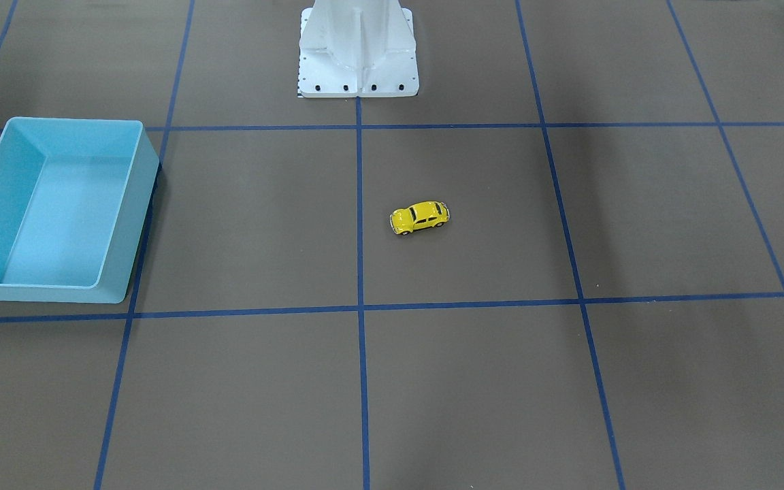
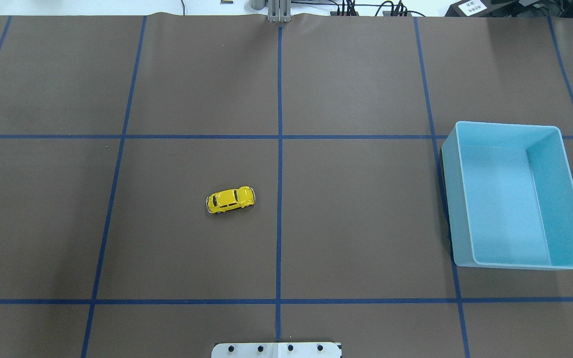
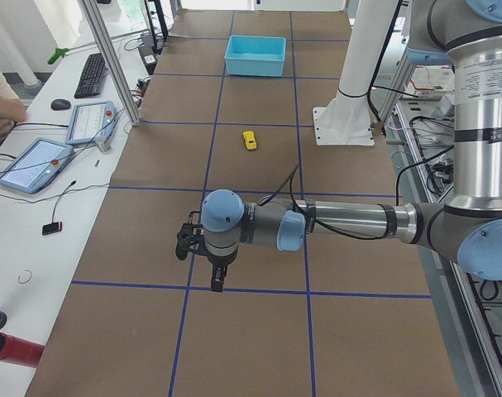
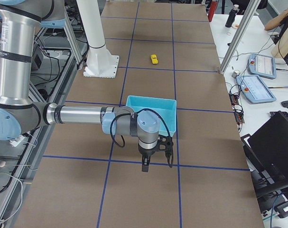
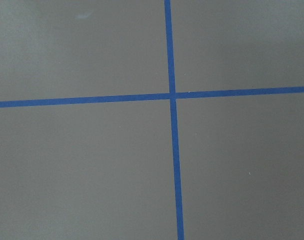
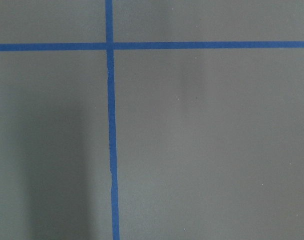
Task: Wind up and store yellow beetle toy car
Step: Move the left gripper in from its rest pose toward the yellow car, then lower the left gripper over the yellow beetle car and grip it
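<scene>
At the table's left end my left claw [image 3: 207, 265] hangs pointing down over bare mat [image 3: 259, 331]. Only the side view shows it, so I cannot tell how wide it is. Same for my right claw [image 4: 155, 159] at the opposite end, near the bin [image 4: 151, 102]. Both wrist views show only blue tape lines [image 5: 174, 150]. Looks like a parked start pose that keeps the middle free. Further out, the yellow car [image 2: 231, 199] sits on its wheels near the centre line on my left-arm side, well apart from the bin, untouched. No readable writing on car or bin; the white card [image 2: 470, 6] at the far edge is too small to read.
</scene>
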Action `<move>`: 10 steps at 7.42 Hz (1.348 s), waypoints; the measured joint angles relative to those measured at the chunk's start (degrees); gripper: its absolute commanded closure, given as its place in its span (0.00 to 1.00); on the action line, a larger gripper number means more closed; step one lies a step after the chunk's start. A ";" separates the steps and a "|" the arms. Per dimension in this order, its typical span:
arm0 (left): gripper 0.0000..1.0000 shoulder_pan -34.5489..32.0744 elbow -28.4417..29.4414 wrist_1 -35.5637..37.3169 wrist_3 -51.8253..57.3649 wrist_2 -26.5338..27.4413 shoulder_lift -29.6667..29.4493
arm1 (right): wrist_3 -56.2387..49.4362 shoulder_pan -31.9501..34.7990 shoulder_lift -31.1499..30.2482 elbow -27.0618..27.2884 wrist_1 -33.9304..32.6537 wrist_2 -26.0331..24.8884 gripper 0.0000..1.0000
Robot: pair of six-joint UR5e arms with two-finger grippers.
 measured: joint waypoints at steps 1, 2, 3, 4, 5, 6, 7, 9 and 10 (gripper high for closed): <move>0.00 2.19 -1.73 0.06 -0.10 -0.52 -0.69 | 0.02 0.14 0.07 0.06 0.00 0.19 0.00; 0.00 5.28 -4.34 0.21 -0.34 -0.64 -1.47 | 0.03 0.17 0.13 0.08 0.01 0.28 0.00; 0.00 8.03 -6.51 0.29 -0.49 -0.77 -2.39 | 0.03 0.20 0.18 0.13 0.00 0.31 0.00; 0.00 10.24 -7.87 0.34 -0.55 -0.95 -4.02 | 0.03 0.21 0.20 0.20 0.01 0.33 0.00; 0.00 13.06 -9.45 0.39 -0.56 -0.79 -6.06 | 0.03 0.21 0.15 0.31 -0.01 0.33 0.00; 0.00 16.70 -11.64 0.43 -0.53 -0.25 -7.82 | 0.03 0.21 0.07 0.51 -0.09 0.33 0.00; 0.00 20.77 -13.77 0.48 -0.51 0.80 -9.95 | 0.03 0.21 0.05 0.71 -0.19 0.33 0.00; 0.00 30.27 -16.83 0.50 -0.39 5.70 -15.96 | 0.03 0.21 0.00 1.26 -0.33 0.45 0.00; 0.00 35.42 -17.48 0.46 -0.16 8.51 -19.05 | 0.03 0.21 -0.17 1.51 -0.41 0.48 0.00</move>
